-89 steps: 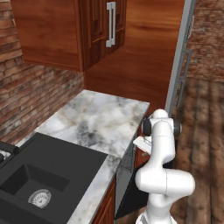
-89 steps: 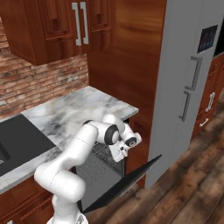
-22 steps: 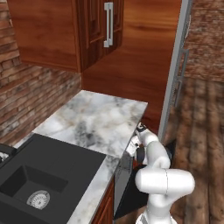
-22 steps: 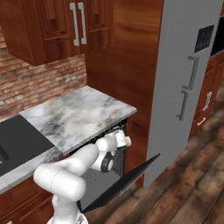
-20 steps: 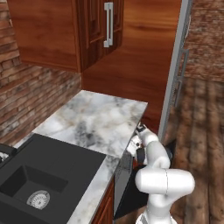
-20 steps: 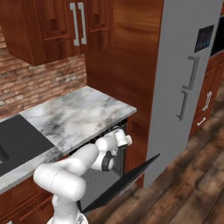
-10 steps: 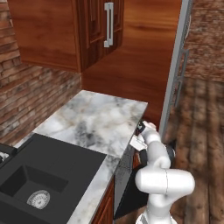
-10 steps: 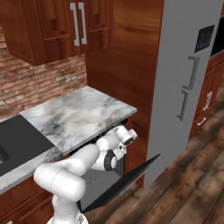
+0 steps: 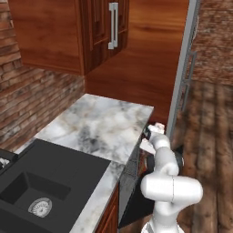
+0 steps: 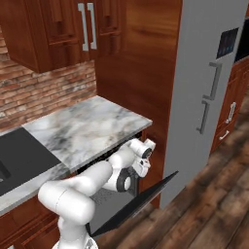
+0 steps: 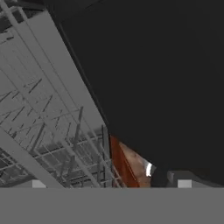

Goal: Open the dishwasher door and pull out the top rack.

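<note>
Top rack (image 11: 48,127): stiff, light wire grid; grip its front bar, beside the half-lowered dishwasher door (image 10: 136,204); hand (image 10: 144,156) released

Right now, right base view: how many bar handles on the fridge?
2. The upper handle sits on the fridge front below the dark panel; the lower handle hangs just beneath it, slightly left. More could lie outside the frame.
</note>
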Available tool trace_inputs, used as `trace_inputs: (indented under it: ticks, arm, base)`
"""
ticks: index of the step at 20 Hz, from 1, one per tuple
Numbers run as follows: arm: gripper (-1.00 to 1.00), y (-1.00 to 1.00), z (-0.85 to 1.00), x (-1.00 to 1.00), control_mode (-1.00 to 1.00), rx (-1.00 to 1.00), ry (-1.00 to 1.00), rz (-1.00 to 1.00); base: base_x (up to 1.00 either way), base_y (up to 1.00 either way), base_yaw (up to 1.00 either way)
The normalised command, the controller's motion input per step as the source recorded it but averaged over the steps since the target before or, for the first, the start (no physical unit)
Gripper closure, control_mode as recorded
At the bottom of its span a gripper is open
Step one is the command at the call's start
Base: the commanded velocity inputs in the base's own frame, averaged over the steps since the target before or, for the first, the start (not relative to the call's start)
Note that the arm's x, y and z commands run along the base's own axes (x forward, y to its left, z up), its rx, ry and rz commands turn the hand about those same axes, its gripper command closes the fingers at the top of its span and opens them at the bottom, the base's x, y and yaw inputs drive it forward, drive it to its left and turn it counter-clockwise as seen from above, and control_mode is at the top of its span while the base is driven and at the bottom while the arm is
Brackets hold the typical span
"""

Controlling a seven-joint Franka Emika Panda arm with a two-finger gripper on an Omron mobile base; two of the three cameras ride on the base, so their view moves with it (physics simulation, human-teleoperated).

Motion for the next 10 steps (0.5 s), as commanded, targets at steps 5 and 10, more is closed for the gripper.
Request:
trace_inputs:
  ticks: [5,10]
  arm:
    - [-1.0,-0.51,-0.42,-0.05,-1.0,-0.41,-0.11,0.03]
    - [-1.0,-0.44,-0.5,-0.09,-1.0,-0.45,-0.1,0.04]
  base:
    - [0.0,0.0,0.0]
    - [0.0,0.0,0.0]
